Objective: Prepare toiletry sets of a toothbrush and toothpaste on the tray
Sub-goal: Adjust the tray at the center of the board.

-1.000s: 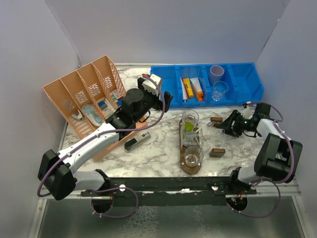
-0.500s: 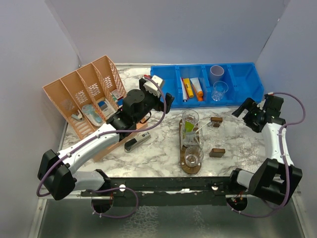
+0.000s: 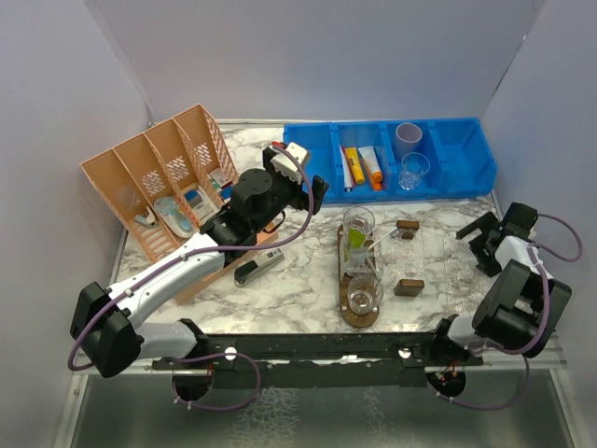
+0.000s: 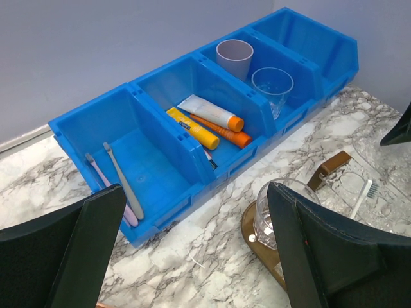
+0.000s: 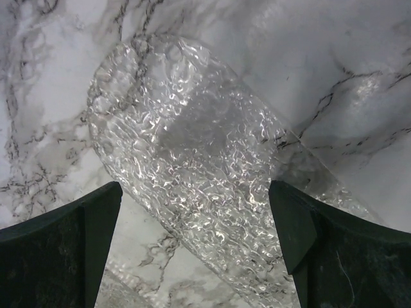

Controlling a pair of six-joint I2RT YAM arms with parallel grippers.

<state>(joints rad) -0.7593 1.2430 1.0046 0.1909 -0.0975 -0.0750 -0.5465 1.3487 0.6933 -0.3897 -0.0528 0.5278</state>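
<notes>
Three tumblers [image 3: 364, 261] stand on the tray [image 3: 358, 319], mid-table. Left gripper [image 4: 196, 247] released, empty, above blue bin [image 4: 160, 86]; right gripper [image 3: 485, 241] released, at tray's 3 o'clock. Best: descend straight, straddling one toothbrush [image 4: 122, 183].

Three cameras: one high and fixed, two riding low on the wrists.

The top external camera looks down and forward from above the near edge and takes in the whole marble table [image 3: 298, 299] out to the walls. The left wrist camera sits much lower over the middle and faces obliquely toward the back. It shares with the overhead view the blue bin [image 3: 448, 168] [image 4: 154, 160] and the rear tumbler [image 3: 358, 224] [image 4: 279, 212] on the wooden tray [image 3: 358, 320] [image 4: 257, 237]. The right wrist camera points almost straight down from very close, and the clear rippled sheet [image 5: 192, 167] fills its frame. The overhead view shows that sheet [image 3: 448, 261] small, on the right.
</notes>
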